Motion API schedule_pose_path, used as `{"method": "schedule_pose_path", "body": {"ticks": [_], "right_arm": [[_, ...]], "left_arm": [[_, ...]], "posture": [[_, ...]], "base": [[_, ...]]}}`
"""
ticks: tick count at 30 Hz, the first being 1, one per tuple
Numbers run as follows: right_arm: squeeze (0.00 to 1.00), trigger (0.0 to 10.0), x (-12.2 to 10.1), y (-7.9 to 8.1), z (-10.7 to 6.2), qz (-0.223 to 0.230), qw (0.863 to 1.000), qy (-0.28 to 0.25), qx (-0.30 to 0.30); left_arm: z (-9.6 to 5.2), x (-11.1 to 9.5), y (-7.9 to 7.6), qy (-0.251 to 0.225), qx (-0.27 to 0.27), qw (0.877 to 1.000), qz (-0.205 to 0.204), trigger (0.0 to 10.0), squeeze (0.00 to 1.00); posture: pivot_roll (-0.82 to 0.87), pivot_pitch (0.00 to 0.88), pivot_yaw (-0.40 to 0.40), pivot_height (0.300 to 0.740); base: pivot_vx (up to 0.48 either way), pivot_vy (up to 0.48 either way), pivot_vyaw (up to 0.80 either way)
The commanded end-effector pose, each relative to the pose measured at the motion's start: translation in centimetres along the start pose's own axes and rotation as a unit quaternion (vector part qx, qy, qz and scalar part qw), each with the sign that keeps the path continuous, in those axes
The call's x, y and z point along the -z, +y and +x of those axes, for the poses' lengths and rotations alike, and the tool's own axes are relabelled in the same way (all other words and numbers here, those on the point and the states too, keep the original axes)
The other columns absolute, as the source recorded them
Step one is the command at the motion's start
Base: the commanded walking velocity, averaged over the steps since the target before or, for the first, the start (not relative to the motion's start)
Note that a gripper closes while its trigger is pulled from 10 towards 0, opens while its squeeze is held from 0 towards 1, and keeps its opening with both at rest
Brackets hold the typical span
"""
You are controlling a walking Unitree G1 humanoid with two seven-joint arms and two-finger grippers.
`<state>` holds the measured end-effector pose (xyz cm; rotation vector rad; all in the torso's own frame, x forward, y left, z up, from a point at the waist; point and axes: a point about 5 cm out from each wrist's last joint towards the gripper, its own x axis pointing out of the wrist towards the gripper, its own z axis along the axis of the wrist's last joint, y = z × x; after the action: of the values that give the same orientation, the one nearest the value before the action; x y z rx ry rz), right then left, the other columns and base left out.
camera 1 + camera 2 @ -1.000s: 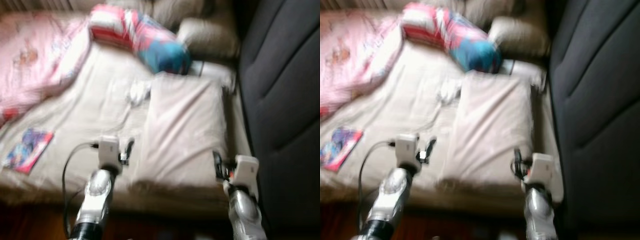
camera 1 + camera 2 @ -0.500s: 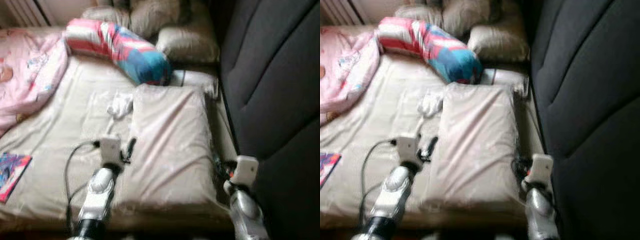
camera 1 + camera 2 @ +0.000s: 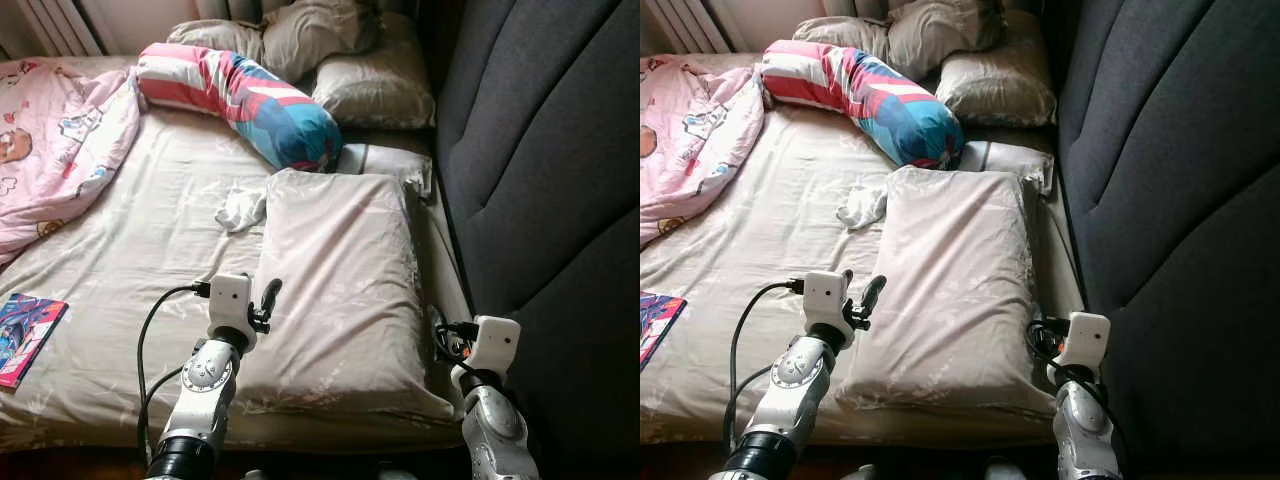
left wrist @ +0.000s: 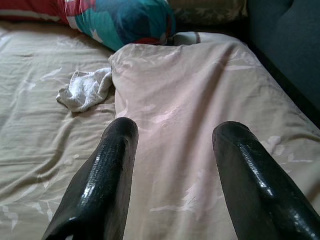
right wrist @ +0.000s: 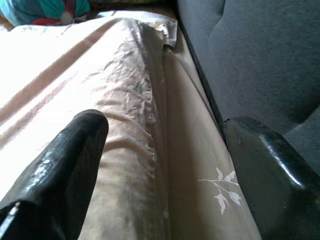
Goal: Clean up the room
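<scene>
A large beige pillow [image 3: 340,265] lies flat on the bed [image 3: 150,260] in front of me. My left gripper [image 4: 175,135] hovers open at the pillow's left edge, its fingers [image 3: 267,297] empty. My right gripper [image 5: 165,125] stands open low at the pillow's right edge, beside the dark padded wall, also empty. A crumpled white cloth [image 3: 241,208] rests on the sheet just left of the pillow's far corner. A striped red, white and blue bolster [image 3: 245,100] lies across the bed beyond it.
A pink blanket [image 3: 50,140] is bunched at the far left. A colourful book [image 3: 25,335] lies near the bed's left front corner. Grey pillows [image 3: 370,85] sit at the head. A dark grey padded wall [image 3: 545,160] runs along the right side.
The camera has swung and steadied, so the blurred picture is now sharp. Both grippers stay at the two sides of the beige pillow.
</scene>
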<state>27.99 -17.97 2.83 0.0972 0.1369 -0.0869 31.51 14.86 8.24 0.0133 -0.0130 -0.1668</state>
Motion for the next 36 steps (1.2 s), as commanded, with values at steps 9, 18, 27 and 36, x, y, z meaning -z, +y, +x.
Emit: {"method": "schedule_pose_path", "body": {"ticks": [9, 18, 27, 36], "right_arm": [[0.0, 10.0, 0.7, 0.16, -0.55, -0.005, 1.0, 0.012, -0.011], [0.0, 10.0, 0.3, -0.13, -0.35, 0.0, 1.0, 0.002, 0.001], [0.0, 10.0, 0.09, -0.22, -0.2, -0.003, 1.0, 0.0, 0.008], [0.0, 10.0, 0.49, -0.03, -0.07, -0.009, 1.0, 0.017, 0.009]], "left_arm": [[-0.13, 0.66, 0.18, 0.016, -0.007, 1.0, -0.016, 10.0, 0.0], [0.35, 0.5, 0.11, 0.021, 0.003, 0.999, -0.027, 10.0, 0.0], [0.43, 0.43, 0.11, 0.016, 0.001, 1.0, -0.023, 10.0, 0.0], [0.42, 0.48, -0.15, 0.016, 0.004, 1.0, -0.025, 10.0, 0.0]], "posture": [[-0.14, 0.218, 0.012, 0.74], [-0.14, 0.219, 0.012, 0.74], [-0.14, 0.208, 0.014, 0.74], [-0.14, 0.198, 0.016, 0.711]], "base": [[0.0, 0.0, 0.41], [0.0, 0.0, 0.0], [0.0, 0.0, 0.0], [0.0, 0.0, 0.0]]}}
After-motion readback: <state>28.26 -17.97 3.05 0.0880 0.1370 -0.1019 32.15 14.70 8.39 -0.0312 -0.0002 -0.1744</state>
